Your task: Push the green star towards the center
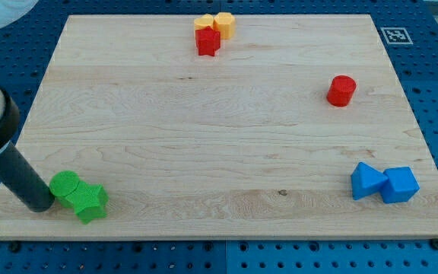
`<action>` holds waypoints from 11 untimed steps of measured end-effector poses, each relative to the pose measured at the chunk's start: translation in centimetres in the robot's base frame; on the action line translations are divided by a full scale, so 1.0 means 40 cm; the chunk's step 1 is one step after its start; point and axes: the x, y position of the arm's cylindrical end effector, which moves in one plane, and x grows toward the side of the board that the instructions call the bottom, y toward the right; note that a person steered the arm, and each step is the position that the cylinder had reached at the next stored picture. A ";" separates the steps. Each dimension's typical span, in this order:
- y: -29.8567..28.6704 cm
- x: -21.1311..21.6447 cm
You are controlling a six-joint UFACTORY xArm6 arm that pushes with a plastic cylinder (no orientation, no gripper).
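The green star point(90, 202) lies near the view's bottom left corner of the wooden board point(219, 122). A green round block point(66, 185) touches it on its upper left. My tip point(41, 204) is at the end of the dark rod, just left of the green round block and touching or almost touching it. The star is to the right of the tip, in front of the round block.
A red block point(207, 42) and two yellow blocks point(216, 23) cluster at the view's top middle. A red cylinder point(341, 90) stands at the right. Two blue blocks point(385, 183) sit at the bottom right. A marker tag point(395, 35) is off the board's top right corner.
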 end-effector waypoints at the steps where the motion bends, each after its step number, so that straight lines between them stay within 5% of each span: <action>1: 0.033 0.000; 6: 0.074 0.041; 10: 0.344 0.027; 11: 0.384 -0.047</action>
